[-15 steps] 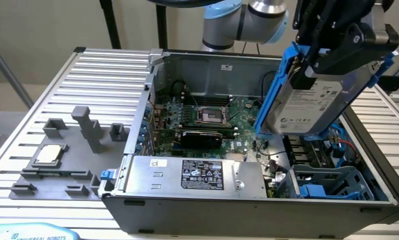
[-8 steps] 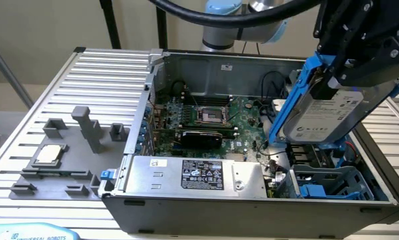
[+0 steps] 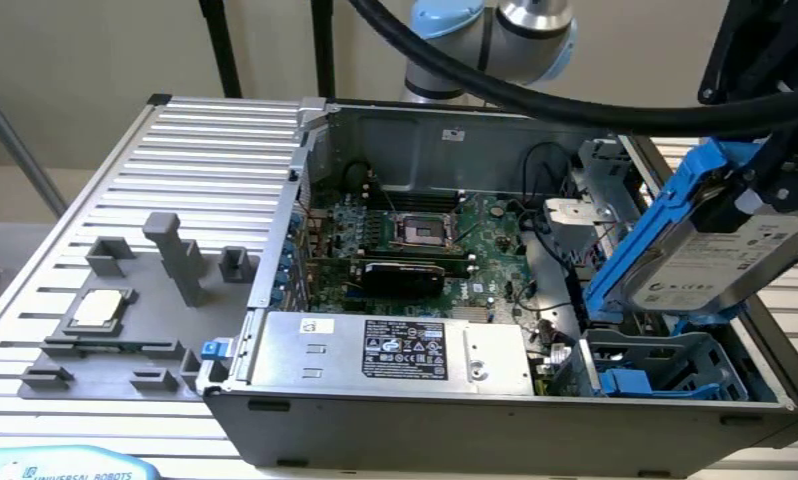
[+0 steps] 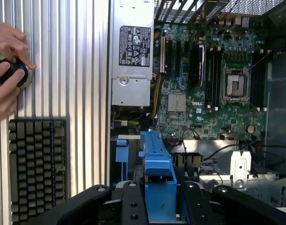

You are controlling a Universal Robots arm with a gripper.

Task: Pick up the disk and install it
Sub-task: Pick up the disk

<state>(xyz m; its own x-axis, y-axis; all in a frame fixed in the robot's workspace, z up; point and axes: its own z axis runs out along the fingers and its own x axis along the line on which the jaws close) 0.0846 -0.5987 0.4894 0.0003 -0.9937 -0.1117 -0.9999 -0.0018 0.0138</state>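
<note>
The disk [image 3: 719,262] is held tight in the gripper [image 3: 770,185] and tipped up on its edge, likely so it lines up with the blue bay [image 3: 666,372] just below the gripper.

The disk [image 3: 726,265] had a smooth silver-grey metal face with a white printed label. Its frame [image 3: 650,220] was bright blue glossy plastic. The case [image 3: 506,430] was matt grey sheet metal. The table [image 3: 199,150] was ribbed, satin-finished metal. The power supply [image 3: 306,352] was bare bright metal.
</note>
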